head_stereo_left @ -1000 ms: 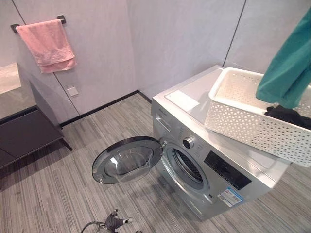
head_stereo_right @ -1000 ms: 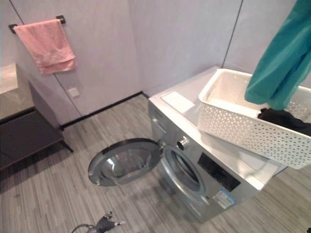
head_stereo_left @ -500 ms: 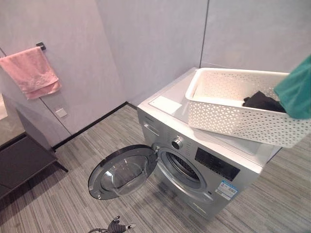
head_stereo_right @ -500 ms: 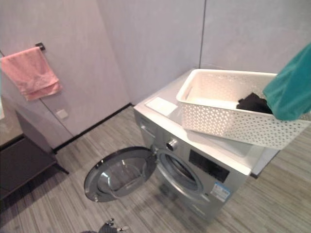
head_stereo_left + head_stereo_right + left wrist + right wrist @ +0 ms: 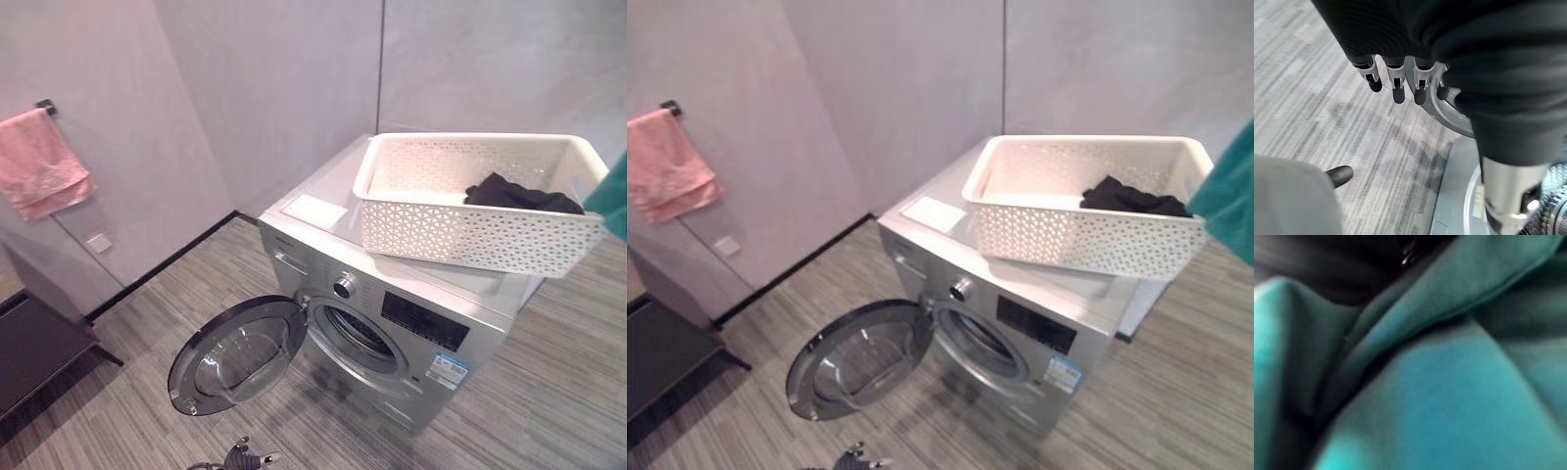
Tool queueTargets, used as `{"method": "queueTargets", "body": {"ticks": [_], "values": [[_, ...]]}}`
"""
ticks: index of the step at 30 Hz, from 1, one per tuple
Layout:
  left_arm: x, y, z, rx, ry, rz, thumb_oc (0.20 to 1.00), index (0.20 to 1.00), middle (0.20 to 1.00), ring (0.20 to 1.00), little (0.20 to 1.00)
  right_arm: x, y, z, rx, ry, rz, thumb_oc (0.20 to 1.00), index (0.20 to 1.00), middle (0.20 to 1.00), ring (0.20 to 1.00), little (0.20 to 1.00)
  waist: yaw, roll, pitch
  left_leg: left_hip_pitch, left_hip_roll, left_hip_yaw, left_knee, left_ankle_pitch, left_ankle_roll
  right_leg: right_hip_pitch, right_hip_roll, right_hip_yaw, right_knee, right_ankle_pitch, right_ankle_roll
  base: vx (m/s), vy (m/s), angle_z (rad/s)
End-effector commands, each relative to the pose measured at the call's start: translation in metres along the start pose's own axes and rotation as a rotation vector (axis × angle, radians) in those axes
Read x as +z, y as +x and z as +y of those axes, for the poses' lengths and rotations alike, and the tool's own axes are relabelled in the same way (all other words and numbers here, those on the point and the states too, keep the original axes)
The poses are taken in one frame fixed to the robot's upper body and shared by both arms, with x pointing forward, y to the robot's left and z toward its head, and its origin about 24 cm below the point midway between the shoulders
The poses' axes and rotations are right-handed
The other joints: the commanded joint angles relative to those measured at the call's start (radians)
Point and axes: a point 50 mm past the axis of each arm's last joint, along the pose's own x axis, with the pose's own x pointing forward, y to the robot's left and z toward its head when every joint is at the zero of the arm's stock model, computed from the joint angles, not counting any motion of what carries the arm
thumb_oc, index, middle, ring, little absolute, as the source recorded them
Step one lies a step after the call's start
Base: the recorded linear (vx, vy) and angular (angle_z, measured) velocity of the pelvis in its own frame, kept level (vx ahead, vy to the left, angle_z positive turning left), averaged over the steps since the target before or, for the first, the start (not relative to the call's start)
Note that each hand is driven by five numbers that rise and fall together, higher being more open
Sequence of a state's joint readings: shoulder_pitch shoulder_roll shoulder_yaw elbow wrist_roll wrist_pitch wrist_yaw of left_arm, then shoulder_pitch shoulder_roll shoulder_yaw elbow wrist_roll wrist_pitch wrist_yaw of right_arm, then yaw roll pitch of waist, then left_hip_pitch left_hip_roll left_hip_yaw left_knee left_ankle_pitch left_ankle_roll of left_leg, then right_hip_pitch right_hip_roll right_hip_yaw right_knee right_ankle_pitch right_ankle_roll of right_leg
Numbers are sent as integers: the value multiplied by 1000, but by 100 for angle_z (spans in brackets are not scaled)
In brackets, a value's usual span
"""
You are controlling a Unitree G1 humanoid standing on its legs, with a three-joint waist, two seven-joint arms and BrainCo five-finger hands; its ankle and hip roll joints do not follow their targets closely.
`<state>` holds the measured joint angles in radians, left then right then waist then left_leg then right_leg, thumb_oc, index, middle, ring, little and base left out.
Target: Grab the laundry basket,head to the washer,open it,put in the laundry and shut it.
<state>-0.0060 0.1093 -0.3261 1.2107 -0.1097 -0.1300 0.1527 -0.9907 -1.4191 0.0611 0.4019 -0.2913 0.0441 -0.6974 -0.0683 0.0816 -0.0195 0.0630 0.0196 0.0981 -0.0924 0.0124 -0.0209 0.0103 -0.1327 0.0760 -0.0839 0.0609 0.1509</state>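
Note:
The silver washer (image 5: pixel 392 328) stands with its round door (image 5: pixel 235 354) swung wide open towards the floor, so the drum opening (image 5: pixel 358 338) is exposed. A white perforated laundry basket (image 5: pixel 470 230) rests on the washer's top, with a black garment (image 5: pixel 514 194) lying in it. A teal garment (image 5: pixel 612 201) hangs in the air at the basket's right end. The same teal cloth (image 5: pixel 1449 382) lies pressed over my right hand in the right wrist view. My left hand (image 5: pixel 1396 83) hangs low above the floor near the door's rim (image 5: pixel 1449 115), fingers relaxed and empty.
A pink towel (image 5: pixel 39 162) hangs on a wall rail at the left. A low dark bench (image 5: pixel 34 352) stands under it. Grey walls close in behind the washer. Striped grey floor (image 5: pixel 118 392) lies in front of the open door.
The camera has swung, so the washer and basket sit more to the left and squarer. The teal garment, earlier hanging over the basket, is now off its right end.

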Motion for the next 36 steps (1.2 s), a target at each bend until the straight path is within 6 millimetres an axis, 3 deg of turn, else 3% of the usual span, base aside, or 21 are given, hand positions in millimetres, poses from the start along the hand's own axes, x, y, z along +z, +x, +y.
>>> {"method": "queueTargets", "body": {"ticks": [1, 2, 4, 7, 9, 12, 13, 14, 15, 19, 21, 22, 24, 26, 28, 29, 31, 32, 33, 34, 36], "values": [[9, 4, 35, 89, 75, -37, 1000, 1000, 1000, 1000, 1000, 10, 13, -7, -79, 23, 6, 200, 200, 200, 200, 200, 25, -99, 25, 27, -9, -34, 6, -107, 47, -75, -108, -49, 97, 36, 82, -150, 42, -43], [9, 4, 35, 89, 74, -37, 1000, 1000, 1000, 1000, 1000, 10, 13, -7, -80, 23, 6, 200, 200, 200, 200, 200, 25, -98, 26, 27, -7, -32, 6, -108, 46, -79, -107, -47, 106, 31, 81, -217, 57, -47], [14, 5, 40, 111, 51, -43, 1000, 1000, 1000, 1000, 1000, 24, 5, -2, -76, 69, -38, 200, 200, 200, 200, 200, 25, -76, 42, 11, 5, -18, 10, -91, 53, -75, -82, -97, 219, -50, 47, -182, 14, -46], [9, 4, 48, 136, 7, -18, 1000, 1000, 1000, 1000, 1000, 42, -17, 0, -54, 106, -125, 200, 200, 200, 200, 200, 27, -70, 40, -23, -4, -25, 24, -67, 75, -17, -7, -72, 408, -156, 16, -152, -30, -27], [8, 4, 49, 142, 0, -15, 1000, 1000, 1000, 1000, 1000, 45, -32, 3, -27, 129, -136, 200, 200, 200, 200, 200, 35, -83, 36, -36, -11, -30, 35, -63, 78, 4, 9, -61, 439, -176, 8, -89, -102, 2], [8, 3, 52, 152, -3, -25, 1000, 1000, 1000, 1000, 1000, 55, -65, 4, 12, 212, -148, 200, 200, 200, 200, 200, 77, -121, 8, -88, -24, -34, 59, -46, 69, 100, 20, -54, 342, -208, -8, -165, -191, -7], [14, 3, 52, 161, -19, -52, 1000, 1000, 1000, 1000, 1000, 74, -80, 5, 32, 283, -200, 200, 200, 200, 200, 200, 107, -136, 8, -127, -14, -17, 78, -31, 58, 138, 4, -74, 250, -231, -19, -209, -219, -26], [12, 3, 54, 165, -18, -50, 1000, 1000, 1000, 1000, 1000, 74, -81, 5, 35, 283, -197, 200, 200, 200, 200, 200, 107, -139, 3, -132, -11, -16, 83, -33, 56, 141, 6, -74, 234, -222, -21, -352, -338, -50], [18, 4, 52, 170, -30, -66, 1000, 1000, 1000, 1000, 1000, 94, -94, 4, 46, 380, -237, 200, 200, 200, 200, 200, 126, -151, 7, -164, 16, -9, 97, -9, 37, 159, 12, -85, 160, -235, -38, -183, -188, -44], [30, 6, 49, 176, -63, -96, 1000, 1000, 1000, 1000, 1000, 120, -101, -8, 17, 467, -343, 200, 200, 200, 200, 200, 137, -166, 30, -202, 77, -30, 101, 56, -7, 185, 64, -106, 77, -230, -70, -273, -275, -12], [30, 6, 49, 176, -64, -97, 1000, 1000, 1000, 1000, 1000, 121, -101, -8, 17, 467, -344, 200, 200, 200, 200, 200, 133, -163, 31, -202, 80, -36, 98, 61, -9, 188, 68, -110, 72, -226, -73, -186, -174, 19], [42, 6, 46, 167, -65, -144, 1000, 1000, 1000, 1000, 1000, 123, -100, -16, -8, 466, -378, 200, 200, 200, 200, 200, 134, -164, 51, -226, 109, -55, 82, 106, -26, 191, 105, -117, 44, -233, -89, -198, -185, 26], [47, 7, 43, 160, -60, -159, 1000, 1000, 1000, 1000, 1000, 121, -98, -22, -23, 454, -391, 200, 200, 200, 200, 200, 131, -163, 70, -246, 128, -58, 69, 139, -47, 194, 127, -141, 26, -232, -94, -306, -222, 46], [53, 7, 39, 155, -56, -172, 1000, 1000, 1000, 1000, 1000, 114, -97, -27, -37, 426, -387, 200, 200, 200, 200, 200, 117, -168, 87, -268, 146, -14, 70, 132, -49, 190, 128, -190, 14, -215, -94, -328, -127, 81], [56, 7, 38, 153, -49, -193, 1000, 1000, 1000, 1000, 1000, 105, -95, -29, -15, 378, -391, 200, 200, 200, 200, 200, 91, -183, 98, -251, 188, 70, 172, 96, -61, 164, 106, -234, 19, -189, -91, -284, -18, 86], [56, 7, 38, 153, -48, -193, 1000, 1000, 1000, 1000, 1000, 105, -95, -29, -16, 377, -390, 200, 200, 200, 200, 200, 93, -183, 99, -256, 190, 70, 178, 96, -60, 162, 107, -234, 19, -186, -91, -183, 36, 59], [54, 6, 37, 149, -40, -199, 1000, 1000, 1000, 1000, 1000, 99, -92, -28, -22, 348, -384, 200, 200, 200, 200, 200, 90, -189, 94, -219, 198, 9, 298, 16, -55, 142, 85, -230, 22, -165, -88, -98, 46, 10], [54, 6, 37, 149, -40, -199, 1000, 1000, 1000, 1000, 1000, 99, -92, -28, -22, 348, -384, 200, 200, 200, 200, 200, 89, -188, 93, -222, 199, 8, 301, 15, -55, 141, 85, -231, 22, -165, -88, -89, 69, -31], [53, 6, 37, 145, -39, -198, 1000, 1000, 1000, 1000, 1000, 96, -91, -27, -21, 329, -381, 200, 200, 200, 200, 200, 87, -191, 91, -188, 197, -43, 377, -10, -56, 126, 73, -218, 30, -157, -90, -61, 115, -22], [49, 5, 37, 140, -34, -187, 1000, 1000, 1000, 1000, 1000, 93, -91, -26, -19, 317, -372, 200, 200, 200, 200, 200, 82, -180, 82, -141, 195, -94, 437, -37, -53, 113, 74, -209, 39, -154, -89, -82, 190, -32], [43, 5, 35, 130, -29, -168, 1000, 1000, 1000, 1000, 1000, 90, -94, -20, 12, 307, -366, 200, 200, 200, 200, 200, 70, -150, 65, -59, 188, -165, 434, -67, -59, 89, 79, -200, 54, -148, -84, -17, 230, -48]]}}
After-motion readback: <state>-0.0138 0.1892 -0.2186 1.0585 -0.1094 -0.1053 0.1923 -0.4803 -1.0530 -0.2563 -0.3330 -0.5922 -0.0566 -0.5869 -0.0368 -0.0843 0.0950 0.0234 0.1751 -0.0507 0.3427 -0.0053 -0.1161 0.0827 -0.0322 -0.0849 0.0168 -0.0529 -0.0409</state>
